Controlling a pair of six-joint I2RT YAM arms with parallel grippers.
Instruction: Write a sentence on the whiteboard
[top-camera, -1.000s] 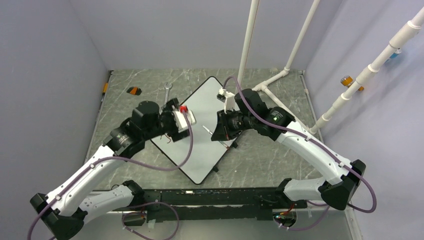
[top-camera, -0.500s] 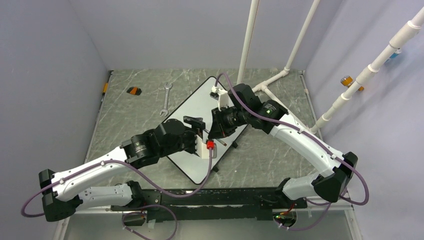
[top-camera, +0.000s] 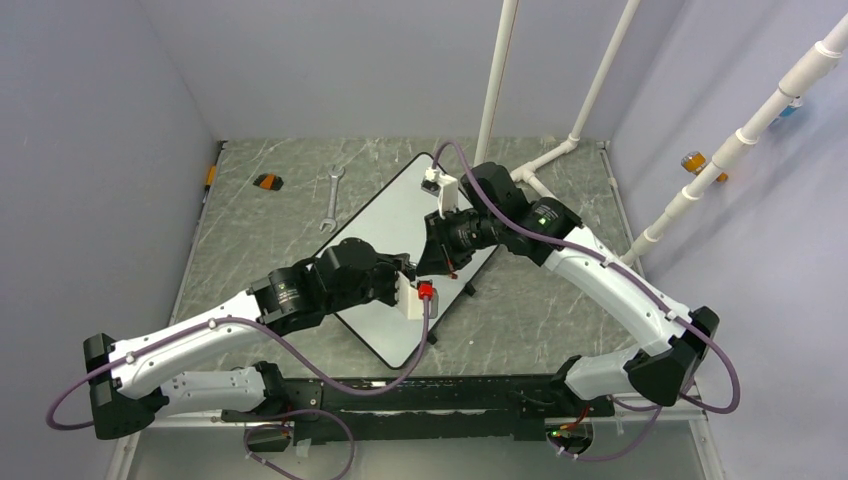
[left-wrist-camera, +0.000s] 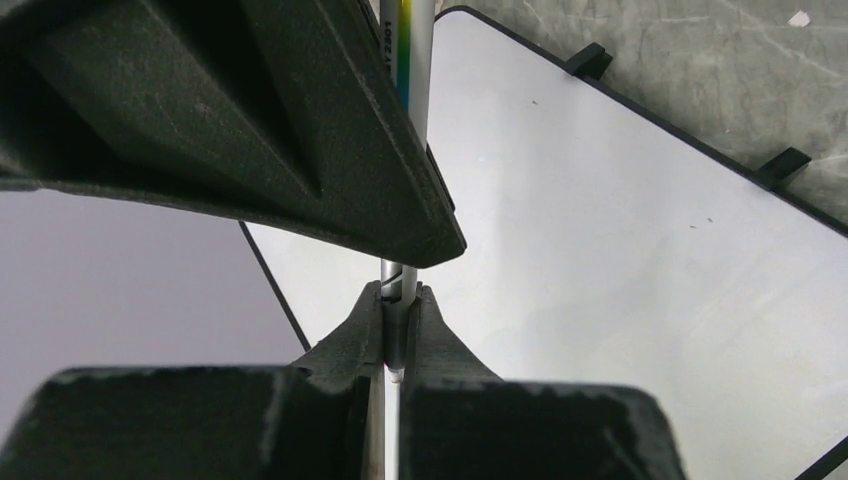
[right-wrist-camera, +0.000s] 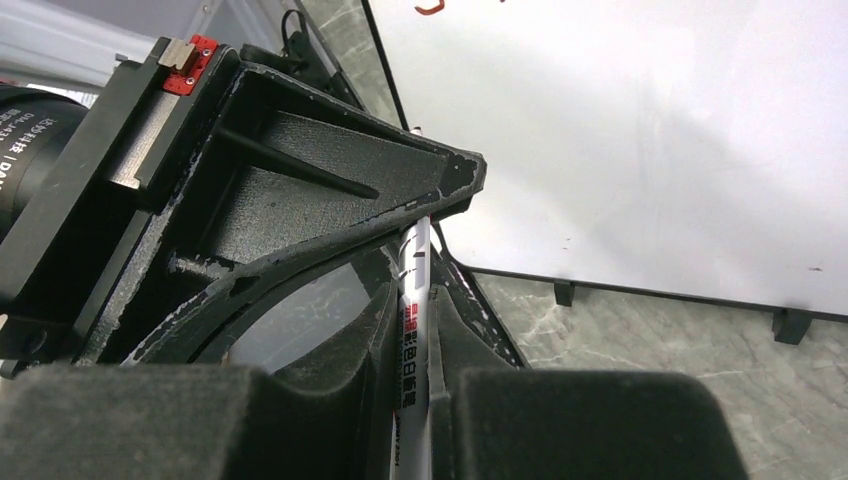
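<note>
Across the middle of the grey desk (top-camera: 260, 230) the whiteboard (top-camera: 395, 205) lies flat and askew, one corner pointing to the far side. Over its near right part the left gripper (left-wrist-camera: 398, 297) and right gripper (right-wrist-camera: 415, 300) meet, each closed tight on the same marker (right-wrist-camera: 417, 250), one just beyond the other along its barrel. Writing has hardly begun, I judge: the sentence (right-wrist-camera: 430, 7) shows only as some short reddish strokes near the rim, and nearly all of it is left.

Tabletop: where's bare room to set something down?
Free: grey marbled tabletop between steel wrench, white rectangular whiteboard and left arm; between whiteboard and right arm. Crowded: mid-board, where left fingers and right fingers clamp silver marker pen.
</note>
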